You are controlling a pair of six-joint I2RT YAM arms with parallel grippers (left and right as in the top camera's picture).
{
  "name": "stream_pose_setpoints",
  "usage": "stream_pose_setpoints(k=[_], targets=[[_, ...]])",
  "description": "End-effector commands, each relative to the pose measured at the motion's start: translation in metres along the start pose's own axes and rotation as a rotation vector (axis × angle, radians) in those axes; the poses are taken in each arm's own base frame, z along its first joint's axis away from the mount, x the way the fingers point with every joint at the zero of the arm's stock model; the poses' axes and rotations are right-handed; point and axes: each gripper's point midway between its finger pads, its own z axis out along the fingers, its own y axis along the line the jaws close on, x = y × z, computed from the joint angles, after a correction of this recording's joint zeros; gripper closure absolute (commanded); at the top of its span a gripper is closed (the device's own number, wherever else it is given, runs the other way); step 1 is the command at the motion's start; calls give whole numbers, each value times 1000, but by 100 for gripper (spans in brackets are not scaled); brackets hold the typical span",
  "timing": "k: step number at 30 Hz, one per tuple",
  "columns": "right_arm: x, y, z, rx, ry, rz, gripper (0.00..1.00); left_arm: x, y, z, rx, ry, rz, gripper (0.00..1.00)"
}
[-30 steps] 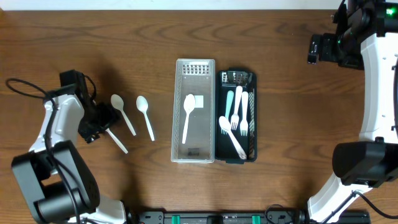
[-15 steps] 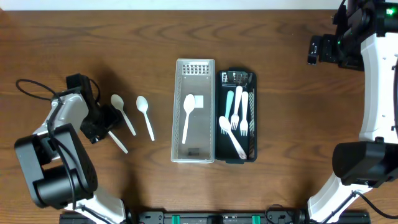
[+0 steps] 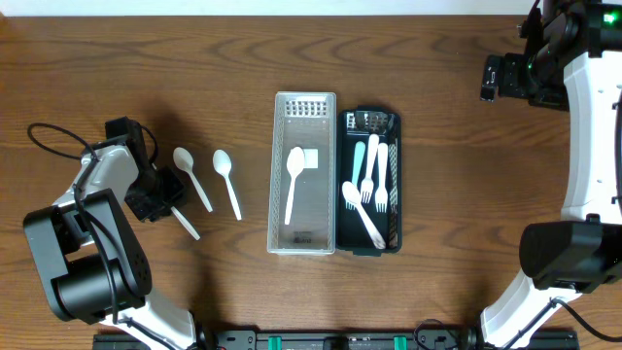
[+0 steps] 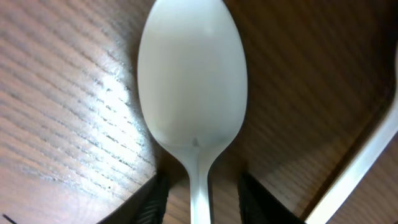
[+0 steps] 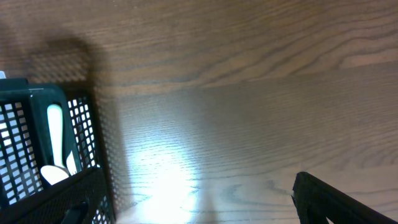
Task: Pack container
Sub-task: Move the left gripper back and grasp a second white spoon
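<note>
Straddles white plastic spoon (image 4: 191,93) handle with left gripper (image 4: 202,193); jaws narrow, fingers (image 4: 152,202) just beside, slim gaps visible.

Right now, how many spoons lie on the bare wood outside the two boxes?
3. First spoon between the left fingers, partly hidden from above; second spoon beside it; third spoon farther right.

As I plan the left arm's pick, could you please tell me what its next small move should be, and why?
Probably close the left gripper onto the white plastic spoon. Its fingers sit either side of the handle just below the bowl, with slim gaps showing, and the spoon lies flat on the wooden table, not yet lifted.
</note>
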Motion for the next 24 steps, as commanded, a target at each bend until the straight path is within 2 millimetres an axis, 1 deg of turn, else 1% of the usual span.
stream_pose_setpoints(k=[1, 3, 5, 11, 14, 15, 18, 20, 22, 24], targets=[[1, 0, -2, -4, -3, -15, 1, 10, 3, 14, -8, 59, -10, 75], [1, 0, -2, -4, -4, -15, 1, 10, 3, 14, -7, 60, -10, 86], [0, 0, -2, -4, -5, -15, 1, 10, 3, 14, -8, 59, -10, 90], [1, 0, -2, -4, -4, -15, 1, 8, 2, 12, -5, 53, -9, 94], [1, 0, -2, -4, -4, -15, 1, 3, -1, 0, 8, 23, 8, 94], [1, 0, -2, -4, -4, -15, 1, 1, -3, -7, 13, 10, 10, 94], [0, 0, -2, -4, -5, -15, 1, -5, -11, -38, 36, -50, 32, 94], [0, 0, -2, -4, -5, -15, 1, -5, -22, -65, 59, -106, 81, 94], [0, 0, -2, -4, -5, -15, 1, 1, -37, -95, 82, -159, 135, 94], [0, 0, -2, -4, -5, -15, 1, 12, -54, -124, 108, -207, 199, 94]])
